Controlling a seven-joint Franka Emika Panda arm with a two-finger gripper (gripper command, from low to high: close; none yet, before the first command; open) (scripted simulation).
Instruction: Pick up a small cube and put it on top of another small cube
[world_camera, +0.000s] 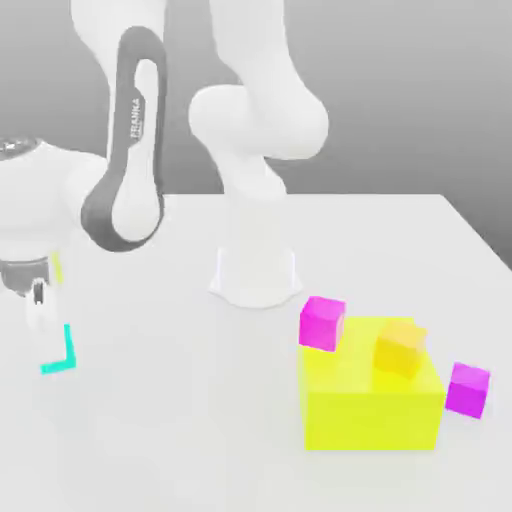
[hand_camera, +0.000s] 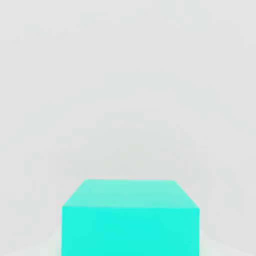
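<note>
gripper (world_camera: 42, 320) clamped shut on cyan cube (world_camera: 60, 356), way out at 9 o'clock on surface (world_camera: 180, 440). tip: lift straight up, then carry toward magenta cube (world_camera: 322, 322) around 3 o'clock.

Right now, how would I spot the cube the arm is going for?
Find the white table, then the gripper at the exterior view's left edge, far from the yellow block. The cyan cube sits under it, the only cube that colour.
</note>
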